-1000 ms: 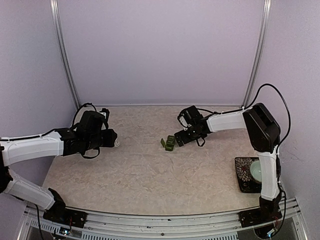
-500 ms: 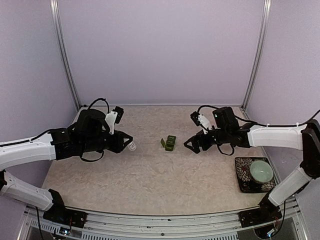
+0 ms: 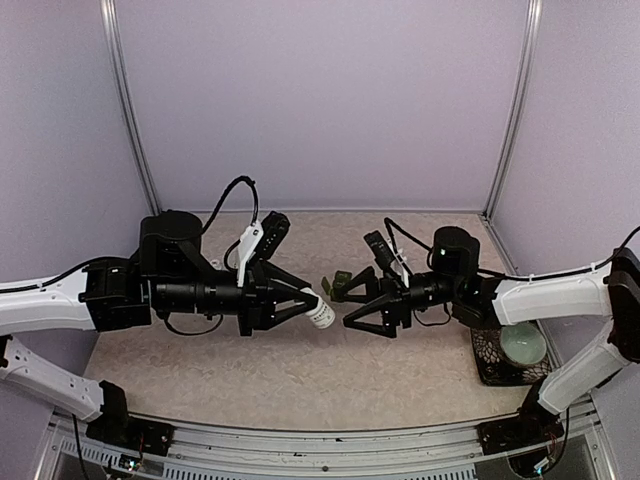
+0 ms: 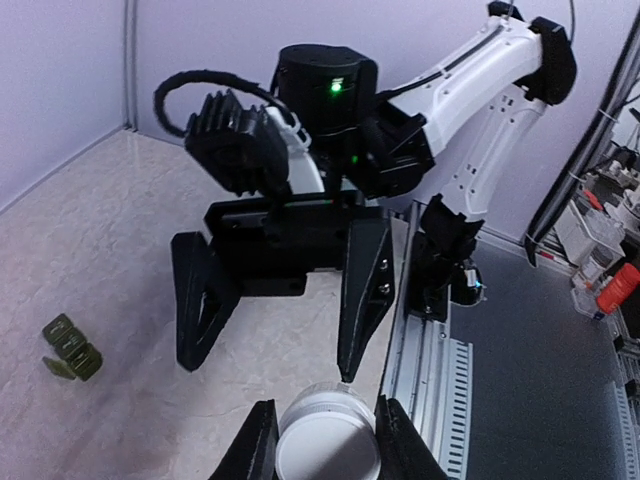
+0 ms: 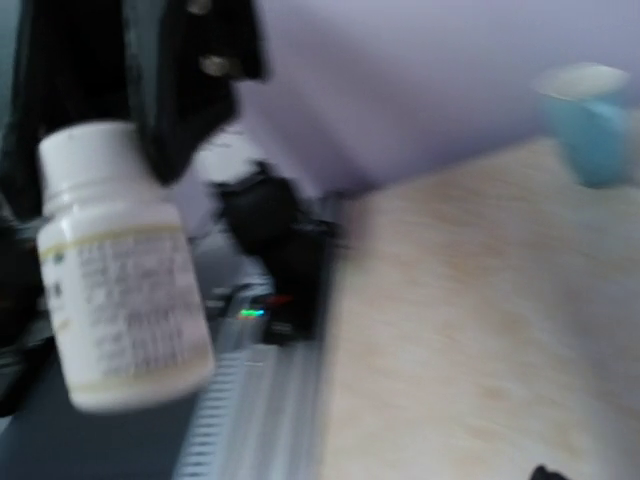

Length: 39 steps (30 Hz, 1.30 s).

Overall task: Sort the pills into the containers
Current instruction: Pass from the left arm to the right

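My left gripper (image 3: 308, 306) is shut on a white pill bottle (image 3: 320, 310), held above the middle of the table with its base toward the right arm. In the left wrist view the bottle (image 4: 328, 440) sits between my two fingers (image 4: 255, 445). My right gripper (image 3: 342, 308) faces it, open, one fingertip just beside the bottle's base (image 4: 345, 378). The bottle (image 5: 120, 270) fills the left of the blurred right wrist view. The dark green containers (image 3: 342, 279) lie on the table behind the right fingers, also in the left wrist view (image 4: 72, 348). The pills are out of view.
A pale green bowl (image 3: 522, 345) rests on a dark patterned tray (image 3: 485, 350) at the right front. A light blue mug (image 5: 590, 120) stands far off in the right wrist view. The metal rail (image 3: 330, 440) runs along the near edge.
Both arms have swung in to the middle. The left gripper carried the bottle rightward and up; the right gripper came up left to meet it, its jaws a little narrower.
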### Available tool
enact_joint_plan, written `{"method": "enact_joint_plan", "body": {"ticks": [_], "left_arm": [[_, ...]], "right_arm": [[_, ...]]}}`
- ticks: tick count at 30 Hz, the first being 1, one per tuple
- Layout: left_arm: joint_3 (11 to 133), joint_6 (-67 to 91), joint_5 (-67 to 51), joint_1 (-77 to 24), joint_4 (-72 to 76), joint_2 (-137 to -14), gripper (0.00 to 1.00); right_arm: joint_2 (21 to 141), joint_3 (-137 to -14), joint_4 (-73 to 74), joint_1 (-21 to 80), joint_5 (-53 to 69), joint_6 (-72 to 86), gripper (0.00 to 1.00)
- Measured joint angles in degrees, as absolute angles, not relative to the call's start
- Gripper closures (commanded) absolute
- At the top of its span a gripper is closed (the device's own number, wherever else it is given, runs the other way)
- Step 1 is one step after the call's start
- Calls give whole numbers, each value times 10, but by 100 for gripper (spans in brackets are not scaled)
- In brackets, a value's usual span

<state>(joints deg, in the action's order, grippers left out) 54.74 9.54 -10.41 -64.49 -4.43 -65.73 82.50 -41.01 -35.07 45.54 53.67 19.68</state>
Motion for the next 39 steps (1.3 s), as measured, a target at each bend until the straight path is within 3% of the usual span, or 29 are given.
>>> {"method": "enact_joint_plan", "body": {"ticks": [10,17,23,29,39], "left_arm": [[554,73,-170,-666,-23,-676,94],[554,68,-192,-675,-4,-683,94],[554,57,-175,-689,13,-683,94],[553,55,-162,-690,13,-683,94],[553,55,-147,-693,22,-683,96]], "right_arm": [[839,-401,-482,501,623,263,13],[868,-407,-550,521,656,320,24],[914,-407,-683,525,667,423,41],[968,-408,-820,526,673,528,41],[977,-425,-872,540,672,583,40]]}}
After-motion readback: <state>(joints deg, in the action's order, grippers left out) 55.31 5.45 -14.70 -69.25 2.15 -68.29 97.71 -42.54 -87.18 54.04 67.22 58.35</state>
